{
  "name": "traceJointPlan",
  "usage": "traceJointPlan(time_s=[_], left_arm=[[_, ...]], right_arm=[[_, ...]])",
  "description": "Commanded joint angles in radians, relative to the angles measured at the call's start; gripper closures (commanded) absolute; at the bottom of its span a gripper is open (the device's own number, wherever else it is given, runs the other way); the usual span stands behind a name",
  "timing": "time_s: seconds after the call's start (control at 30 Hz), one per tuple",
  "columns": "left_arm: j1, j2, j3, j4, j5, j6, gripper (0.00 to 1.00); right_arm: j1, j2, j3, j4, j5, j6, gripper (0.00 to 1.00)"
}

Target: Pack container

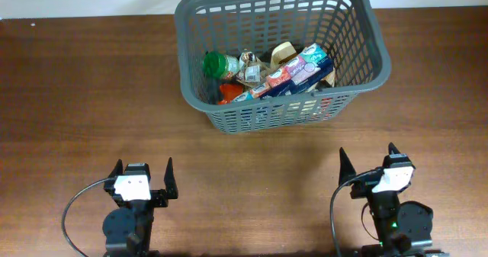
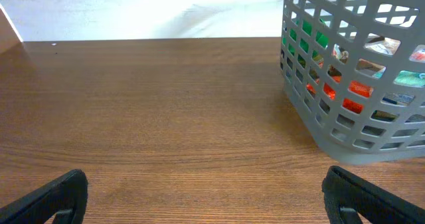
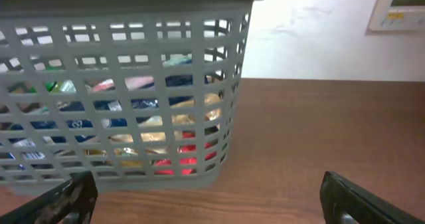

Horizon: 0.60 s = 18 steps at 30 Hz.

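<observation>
**A:** Left claw [image 1: 143, 168], how does it stand?

**B:** Spread wide, with nothing between its fingers [image 2: 63, 196]. It sits low at the near edge of the table [image 1: 76, 97], around 7 o'clock in the top view. The right claw [image 1: 367, 152] is the same at about 5 o'clock: gaping, empty, pointing toward the far side.

**A:** Why parked there, do you think?

**B:** I'd guess it's a rest pose. Both are well apart from everything else, so neither can bump the load.

**A:** And the basket [image 1: 267, 117]?

**B:** It stands upright on the far side of the table, between 12 and 1 o'clock. That puts it at 1 o'clock from the left claw and 11 from the right. Inside, a blue box [image 1: 293, 75] lies slanted across the middle. A green-capped jar [image 1: 216, 62] sits toward 9 o'clock, and a brown bag [image 1: 284, 53] is behind the box. Something orange [image 1: 226, 95] lies low against the near wall.

**A:** Anything waiting outside it?

**B:** Nothing I can see, which suggests the packing is done or nearly so. The box probably leans because the heap under it is uneven.
</observation>
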Motion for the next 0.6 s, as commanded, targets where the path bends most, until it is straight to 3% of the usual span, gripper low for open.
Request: traceJointPlan(time_s=[0.0,0.57], left_arm=[[0.004,-0.010,-0.006,0.003,-0.010,-0.006,0.01],[0.004,-0.010,-0.006,0.003,-0.010,-0.006,0.01]], right_arm=[[-0.005,-0.031,-0.029,0.013,0.004,-0.002,0.01],[-0.005,-0.030,-0.156,0.179,-0.047,-0.003,0.01]])
